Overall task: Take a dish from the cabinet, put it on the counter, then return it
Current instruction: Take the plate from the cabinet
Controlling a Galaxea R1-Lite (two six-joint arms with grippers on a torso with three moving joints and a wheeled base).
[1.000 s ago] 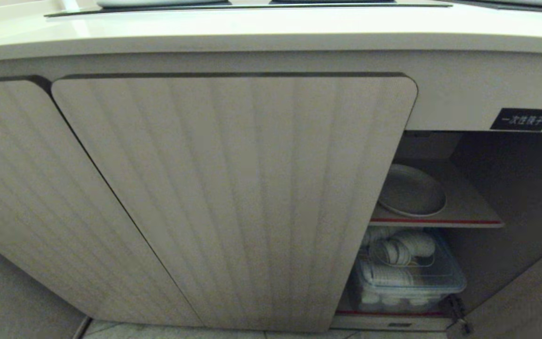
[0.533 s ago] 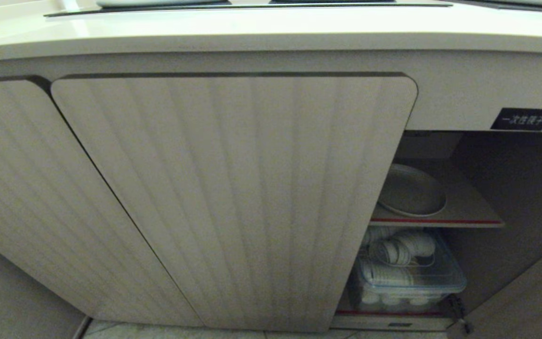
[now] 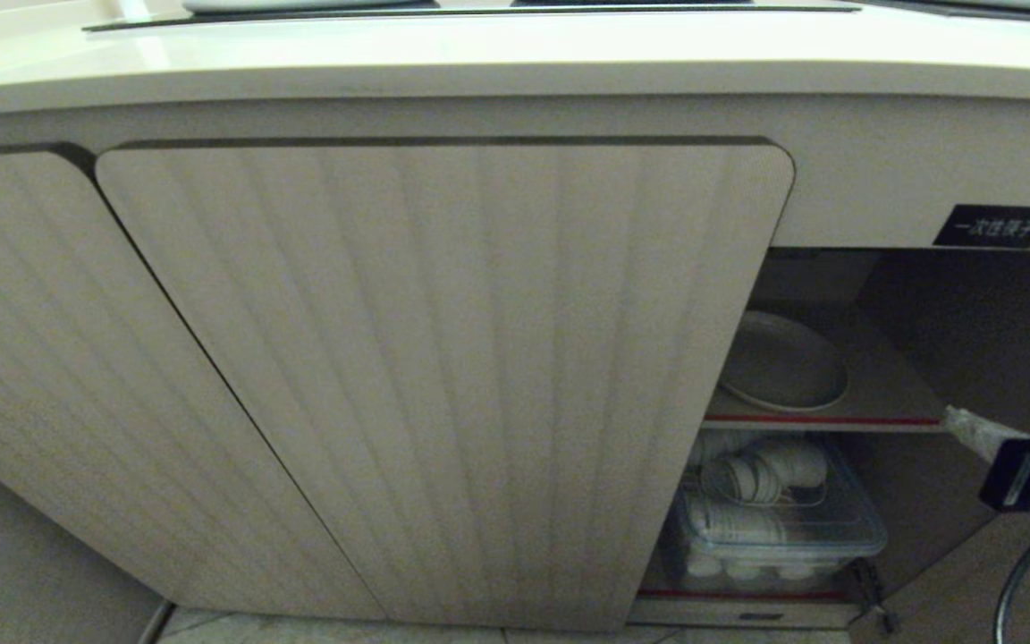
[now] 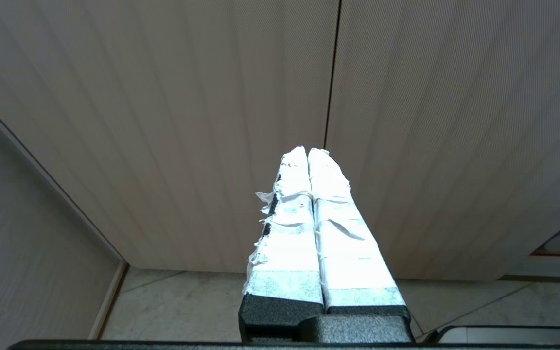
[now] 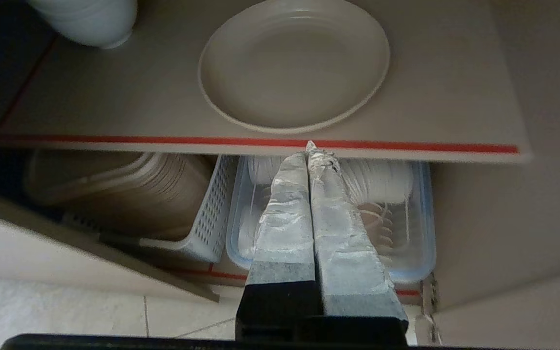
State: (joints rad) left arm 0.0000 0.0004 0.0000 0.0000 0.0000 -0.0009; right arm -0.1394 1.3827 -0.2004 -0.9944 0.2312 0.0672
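The dish (image 3: 783, 362), a plain off-white plate, lies flat on the inner shelf (image 3: 882, 398) of the open cabinet (image 3: 971, 331), under a black label (image 3: 995, 225). In the right wrist view the dish (image 5: 293, 63) sits just behind the shelf's red-striped front edge (image 5: 114, 140). My right gripper (image 3: 958, 419) is shut and empty, its taped tips (image 5: 309, 148) level with that edge, in front of the dish and apart from it. My left gripper (image 4: 307, 150) is shut and empty, low in front of closed ribbed doors. The cream counter (image 3: 479, 54) runs above.
A clear lidded box (image 3: 868, 537) of white bowls fills the lower shelf. Beside it stands a white perforated basket (image 5: 207, 218) of stacked plates. A white bowl (image 5: 85, 19) stands on the upper shelf beside the dish. The opened door (image 3: 1007, 572) hangs at the right.
My right gripper has come into the head view from the right edge and moved left and down to the shelf's front edge. The dish and doors have not moved.
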